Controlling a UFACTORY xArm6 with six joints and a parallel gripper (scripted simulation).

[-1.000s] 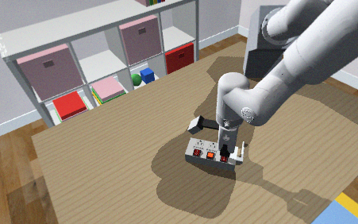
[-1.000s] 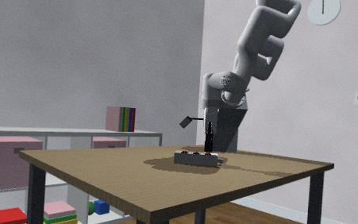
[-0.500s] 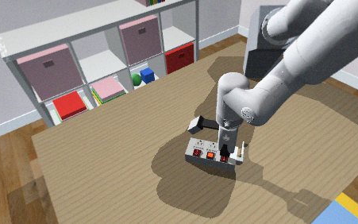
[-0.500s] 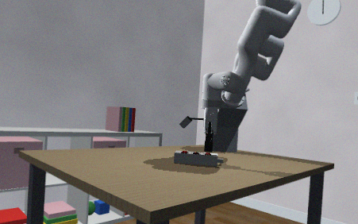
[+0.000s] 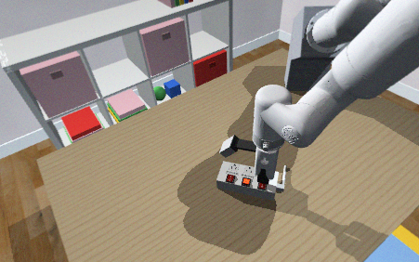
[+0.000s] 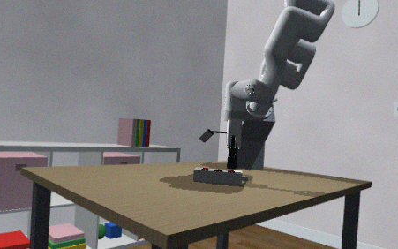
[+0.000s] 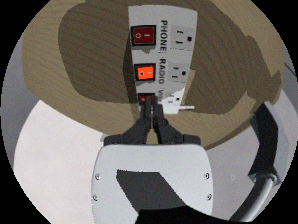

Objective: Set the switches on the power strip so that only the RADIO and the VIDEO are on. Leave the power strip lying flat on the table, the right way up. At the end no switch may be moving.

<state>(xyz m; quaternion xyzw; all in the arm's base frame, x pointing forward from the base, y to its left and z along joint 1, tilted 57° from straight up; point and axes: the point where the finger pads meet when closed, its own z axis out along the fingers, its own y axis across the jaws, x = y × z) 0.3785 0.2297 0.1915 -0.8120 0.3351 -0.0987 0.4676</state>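
Observation:
The white power strip lies flat on the wooden table, the right way up, with three red rocker switches in a row. In the wrist view the far switch beside the label PHONE is dark red. The middle switch beside RADIO glows bright orange-red. The near switch is mostly hidden under my fingertips. My gripper is shut with nothing between its fingers. It points straight down and its tips are at the near switch.
A white plug sticks out at the strip's near end. A white cube shelf with pink and red bins stands behind the table. My grey base stands at the back right. The table edge is well away from the strip.

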